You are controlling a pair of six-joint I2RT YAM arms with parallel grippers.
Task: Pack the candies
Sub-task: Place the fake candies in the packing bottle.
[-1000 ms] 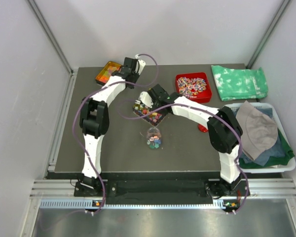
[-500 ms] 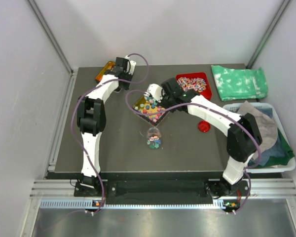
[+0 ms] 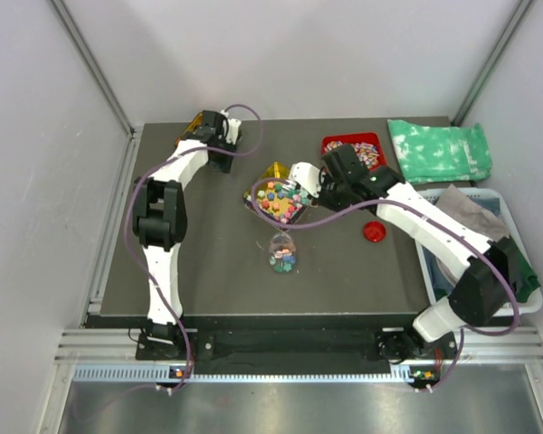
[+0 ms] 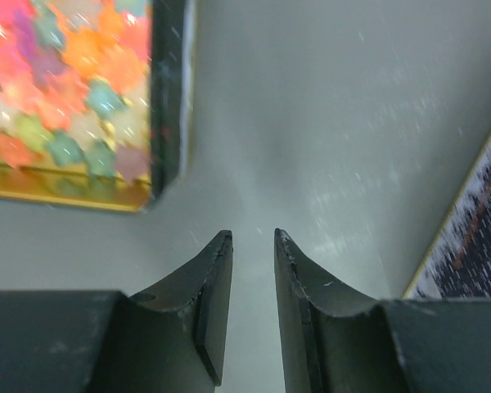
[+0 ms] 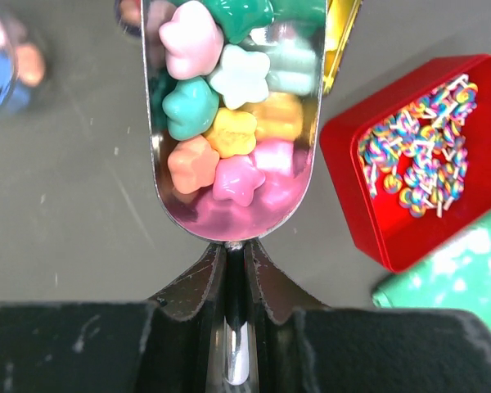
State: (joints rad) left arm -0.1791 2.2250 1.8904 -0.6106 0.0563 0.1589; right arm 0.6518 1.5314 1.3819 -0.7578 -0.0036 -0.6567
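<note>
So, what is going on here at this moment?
The right end effector is shut on the handle of a metal scoop loaded with candies, beside the yellow tray. A small clear container nearer the arms' bases already has some candies inside. The left end effector is open and holds nothing, hovering by the orange tray at the back left.

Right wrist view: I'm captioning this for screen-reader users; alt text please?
The right gripper, shut on the handle of a metal scoop, holds pastel star-shaped candies over a dark table. A red tray of striped sweets sits to the right.
</note>
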